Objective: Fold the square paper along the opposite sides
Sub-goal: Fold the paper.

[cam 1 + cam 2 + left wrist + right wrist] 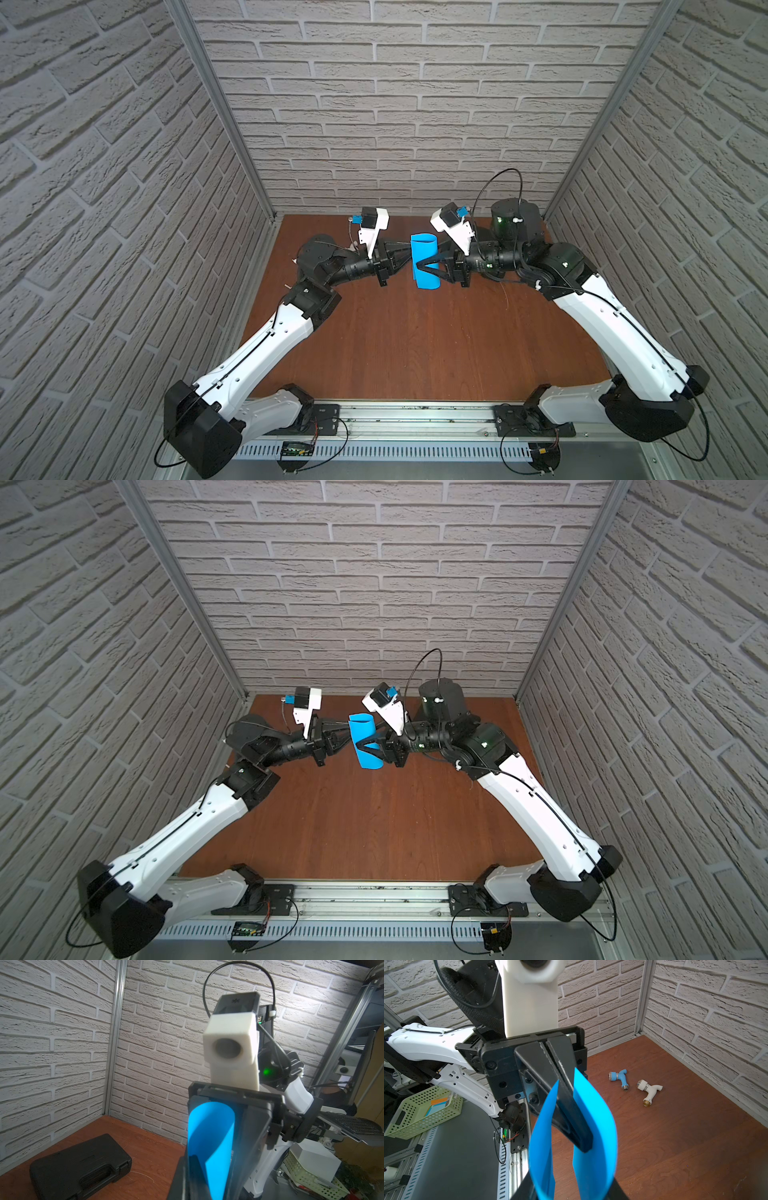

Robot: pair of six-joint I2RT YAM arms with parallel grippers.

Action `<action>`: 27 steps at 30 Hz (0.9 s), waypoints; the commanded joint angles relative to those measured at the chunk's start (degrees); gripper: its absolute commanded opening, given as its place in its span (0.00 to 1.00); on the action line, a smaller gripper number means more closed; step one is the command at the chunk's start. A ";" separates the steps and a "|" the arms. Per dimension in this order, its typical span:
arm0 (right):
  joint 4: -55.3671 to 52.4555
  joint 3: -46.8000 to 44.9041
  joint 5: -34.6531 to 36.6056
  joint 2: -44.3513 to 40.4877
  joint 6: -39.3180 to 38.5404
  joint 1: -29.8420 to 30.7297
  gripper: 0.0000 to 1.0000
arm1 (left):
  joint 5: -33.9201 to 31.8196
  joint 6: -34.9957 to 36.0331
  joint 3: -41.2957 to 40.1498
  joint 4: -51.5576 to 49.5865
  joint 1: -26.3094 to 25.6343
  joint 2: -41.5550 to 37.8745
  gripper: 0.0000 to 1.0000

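The square paper (424, 247) (362, 729), a thin sheet of bright blue colour, was in the air above the brown wooden tabletop (395, 340), near its back middle, between the two arms. It was not flat: it was bent into an open loop, and its two halves stood apart from each other.

The left claw (409, 261) (583, 1145) had its fingers pressed together. In the right wrist view they pinched the paper (593, 1126) at their tips, with one blue flap at each side of them.

The right claw (428, 258) came from the opposite side. Its fingers were spread, and the loop was between them. In both top views one finger lay across the near face of the sheet. If the fingers already touched the paper, I cannot tell.

In the left wrist view a black plastic case (81, 1167) lay closed on the tabletop, well apart from the paper (209, 1126). In the right wrist view a small blue plastic tap (618, 1078) and a small white plastic tap (650, 1091) lay near each other close to the corner of the brick walls.
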 commanded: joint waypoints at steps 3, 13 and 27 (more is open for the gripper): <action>3.32 0.41 0.25 -0.71 -0.08 0.92 0.34 | -0.30 -0.39 -0.67 4.01 -0.25 -0.01 0.00; 3.63 0.23 0.47 -1.10 0.02 0.97 0.32 | -0.52 -0.35 -0.94 4.02 -0.30 -0.04 0.00; 4.33 0.27 0.65 -1.97 0.05 0.97 0.28 | -0.82 -0.32 -1.04 4.22 -0.28 0.40 0.00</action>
